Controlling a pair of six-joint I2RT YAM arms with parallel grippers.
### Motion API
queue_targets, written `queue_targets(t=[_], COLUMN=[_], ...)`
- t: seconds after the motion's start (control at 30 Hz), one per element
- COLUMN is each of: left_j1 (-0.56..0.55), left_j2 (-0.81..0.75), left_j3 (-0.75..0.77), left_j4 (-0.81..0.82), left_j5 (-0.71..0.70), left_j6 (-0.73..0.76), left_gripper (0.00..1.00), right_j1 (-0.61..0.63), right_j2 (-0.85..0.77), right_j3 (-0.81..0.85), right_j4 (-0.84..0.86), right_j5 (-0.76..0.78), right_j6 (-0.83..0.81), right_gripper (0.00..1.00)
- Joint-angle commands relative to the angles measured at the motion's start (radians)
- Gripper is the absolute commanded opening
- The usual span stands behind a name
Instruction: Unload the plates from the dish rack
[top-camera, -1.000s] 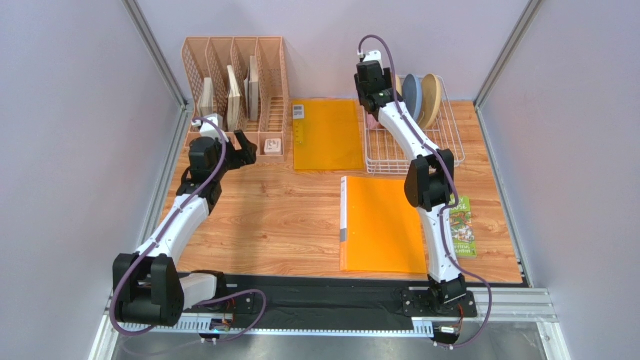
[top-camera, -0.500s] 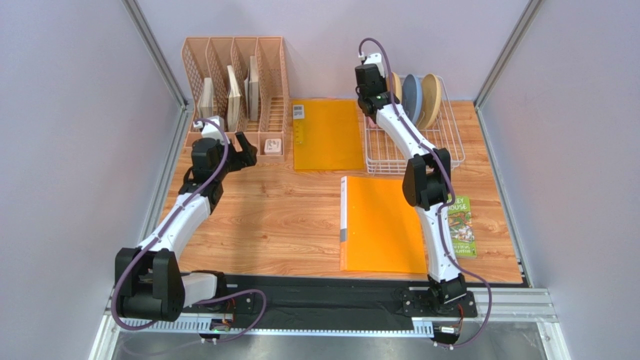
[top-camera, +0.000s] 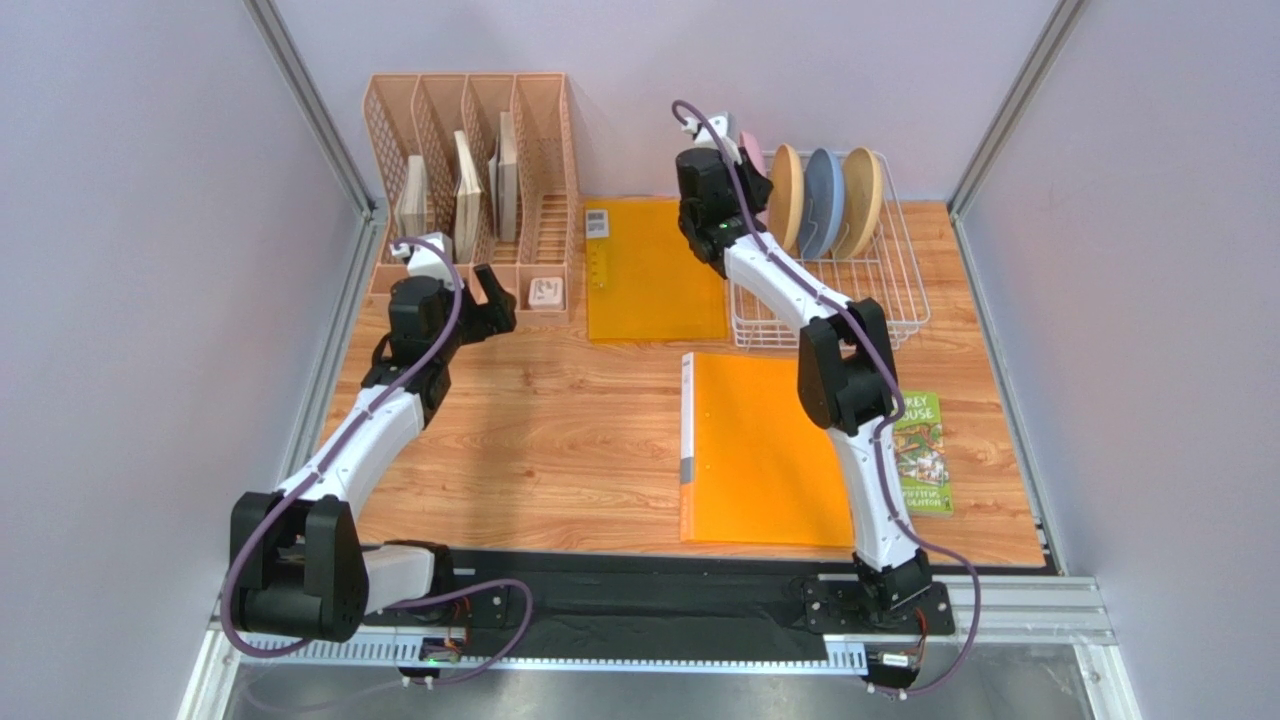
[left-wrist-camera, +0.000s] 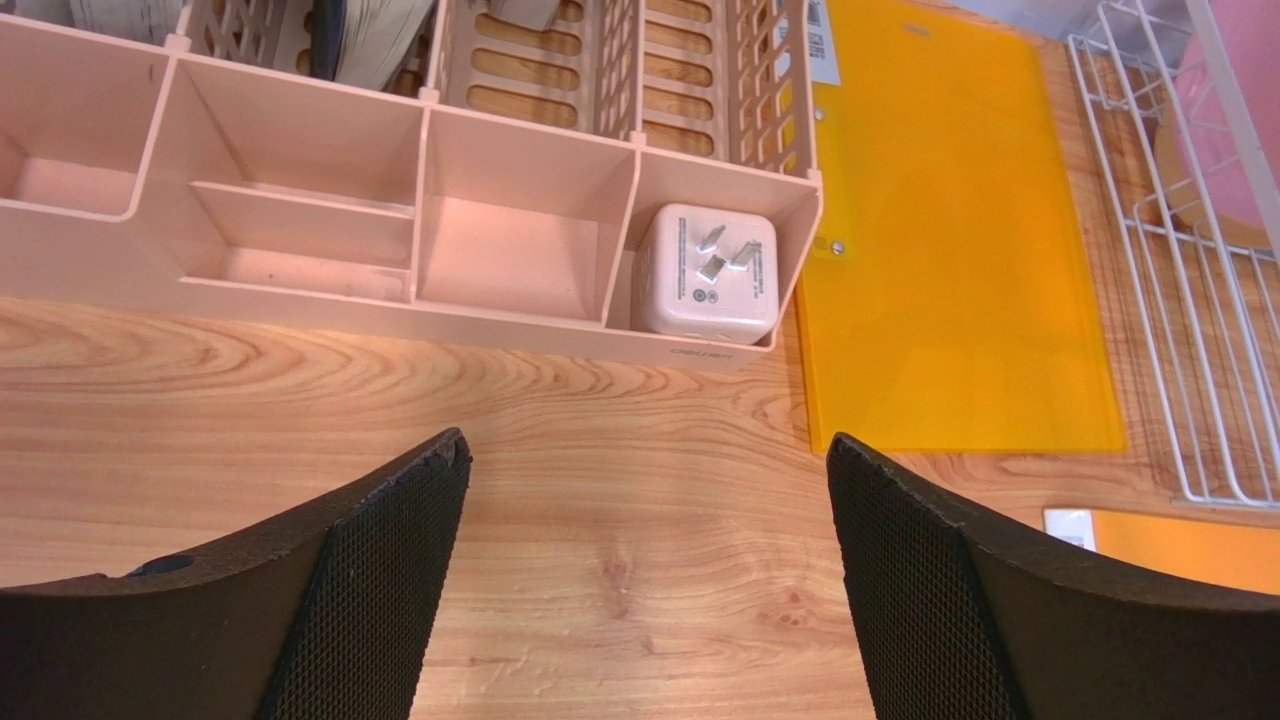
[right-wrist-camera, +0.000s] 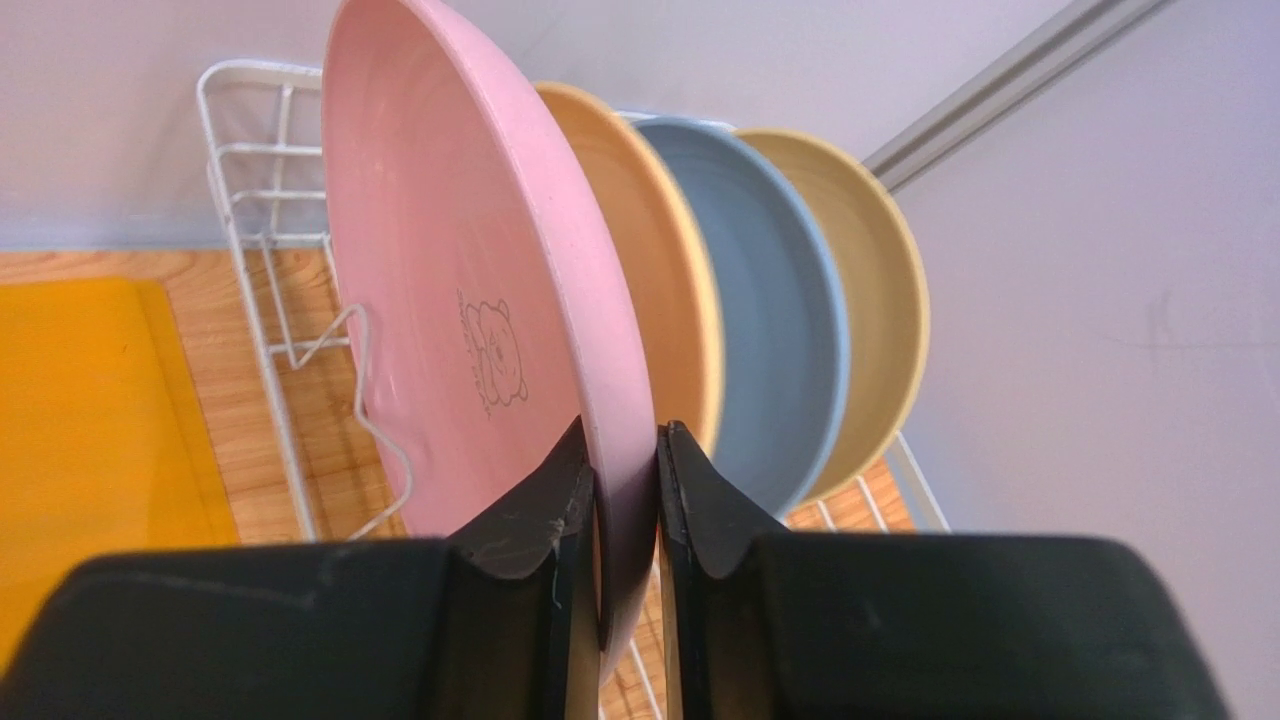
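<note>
1. Your R gripper (right-wrist-camera: 624, 450) is clamped on the round pink plate (right-wrist-camera: 451, 285) at its rim; plate upright at far-left end of white wire dish rack (top-camera: 842, 308).
2. Your L gripper (left-wrist-camera: 643, 458) is spread wide over the wooden table (left-wrist-camera: 601, 578), left side.

Pink plate (right-wrist-camera: 436, 270) with a small dark bear print; tan plate (right-wrist-camera: 661, 255), blue plate (right-wrist-camera: 766, 315), yellowish-beige plate (right-wrist-camera: 879, 300). White wire dish rack (top-camera: 834, 315). Peach slotted organizer (left-wrist-camera: 301, 225), far left corner. Orange folders (top-camera: 655, 270). Light wood-grain bench (top-camera: 556, 435).
</note>
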Motion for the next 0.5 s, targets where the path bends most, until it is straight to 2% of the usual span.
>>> queue_targets(t=[0.0,0.07,0.13,0.17,0.2,0.23,0.3,0.33,0.37,0.4,0.43,0.47], left_j1=[-0.006,-0.011,-0.012,-0.014,-0.015,-0.015,-0.017,-0.017,-0.017,-0.017,-0.020,-0.023], left_j2=[-0.023,-0.026,-0.028,-0.029,-0.029,-0.031,-0.037,-0.040,-0.042,-0.045,-0.045,-0.043], left_j3=[0.014,0.009,0.011,0.014,0.015,0.014,0.008,-0.002,-0.006,-0.012,-0.025,-0.031], left_j4=[0.001,0.006,0.014,0.015,0.018,0.023,0.052,0.066,0.098,0.118,0.141,0.180], left_j5=[-0.007,0.004,0.021,0.043,0.057,0.074,0.137,0.158,0.204,0.224,0.260,0.277], left_j6=[0.009,0.004,0.003,0.001,-0.002,-0.006,-0.029,-0.039,-0.051,-0.083,-0.098,-0.118], left_gripper=[0.94,0.94,0.94,0.94,0.93,0.94,0.94,0.93,0.93,0.93,0.93,0.93], right_j1=[0.022,0.034,0.042,0.042,0.042,0.042,0.045,0.044,0.045,0.045,0.045,0.045], right_j2=[-0.202,-0.257,-0.345,-0.377,-0.441,-0.475,-0.576,-0.610,-0.641,-0.700,-0.728,-0.779], right_j3=[-0.034,-0.075,-0.137,-0.147,-0.181,-0.202,-0.265,-0.331,-0.366,-0.400,-0.477,-0.511], right_j4=[0.174,0.162,0.123,-0.006,-0.062,-0.108,-0.207,-0.230,-0.278,-0.293,-0.300,-0.306], right_j5=[0.092,0.090,0.058,0.029,0.003,-0.070,-0.129,-0.235,-0.277,-0.336,-0.464,-0.497], right_j6=[-0.099,-0.088,-0.010,0.049,0.104,0.199,0.272,0.330,0.379,0.419,0.454,0.496], right_gripper=[0.00,0.00,0.00,0.00,0.00,0.00,0.00,0.00,0.00,0.00,0.00,0.00])
